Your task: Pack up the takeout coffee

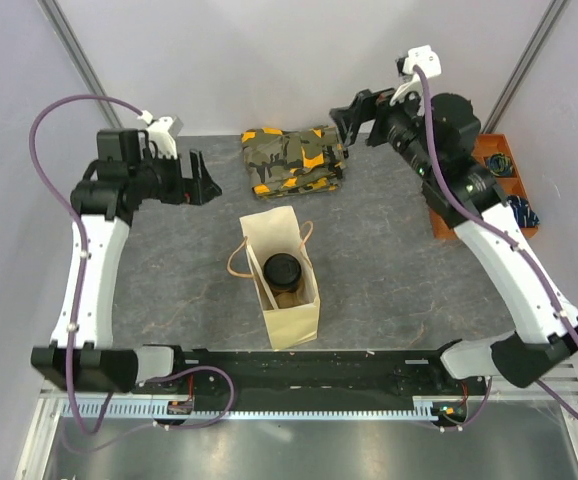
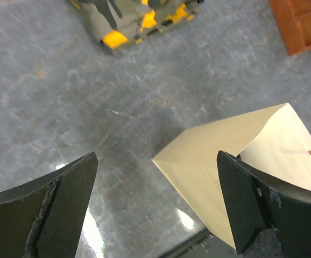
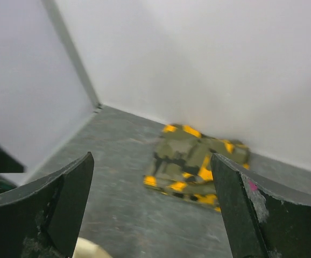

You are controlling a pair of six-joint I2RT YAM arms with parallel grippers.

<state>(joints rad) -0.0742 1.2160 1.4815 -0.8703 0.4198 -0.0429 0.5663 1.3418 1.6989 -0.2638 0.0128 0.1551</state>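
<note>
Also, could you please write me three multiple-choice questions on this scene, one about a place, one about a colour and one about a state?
1. Where is the coffee cup relative to the paper bag? A inside it; B beside it; C behind it.
2. What colour is the cup's lid? A white; B black; C orange.
3. The left gripper is: A open and empty; B shut on the cup; C shut on the bag.
Answers: 1 A, the top view shows it down between the bag's walls. 2 B, the lid shows black from above. 3 A, its fingers stand apart with nothing between them.
</note>
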